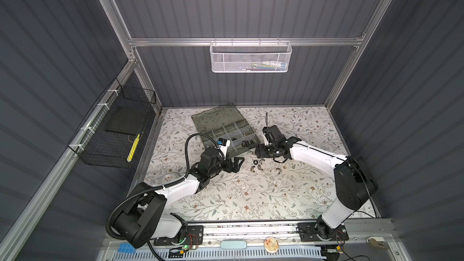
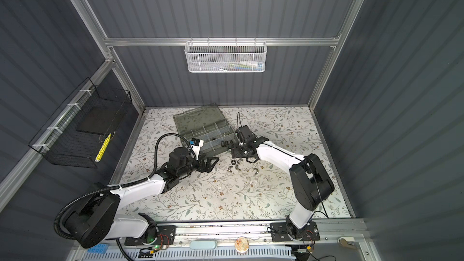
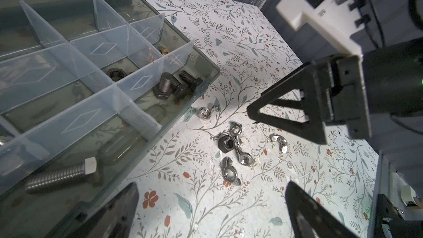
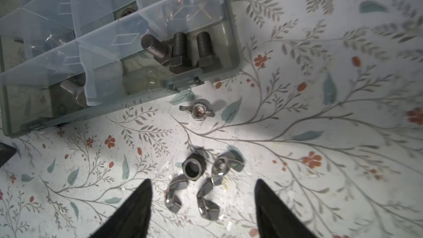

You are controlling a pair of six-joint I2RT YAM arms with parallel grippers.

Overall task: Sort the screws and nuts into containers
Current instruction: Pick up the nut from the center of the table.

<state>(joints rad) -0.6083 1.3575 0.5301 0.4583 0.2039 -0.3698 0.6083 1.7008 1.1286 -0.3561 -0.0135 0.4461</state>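
Sorting is standing at the pick stage, in my judgement. The right gripper (image 4: 202, 180) is hovering just in front of the case (image 4: 114, 111). Its jaws are standing partly apart, gripping nothing and straddling a cluster of loose nuts (image 4: 208, 204) on the table (image 4: 297, 115). The left gripper (image 3: 211, 184) is waiting on the same side of the case, spread wide and empty. Within the cluster, a dark hex nut (image 4: 194, 168) is lying flat with its bore facing up, while three wing nuts (image 4: 174, 198) are lying on their sides and crowding it. Their ear-to-ear axes are running at differing angles. A lone wing nut (image 4: 198, 111) is sitting just beside the case's front wall, bore up, with its ears running roughly along that wall. Inside the case, three dark bolts (image 4: 180, 46) are occupying the corner compartment. Two are lying with heads against the front wall and shanks pointing away from it, and the third is sitting beside them. A silver bolt (image 3: 61, 175) is lying at a slant to the front wall in another compartment. The next move appears to call for singling out one nut, turning the jaws to suit its width and lowering before closing, because the neighbouring nuts are crowding it closely.
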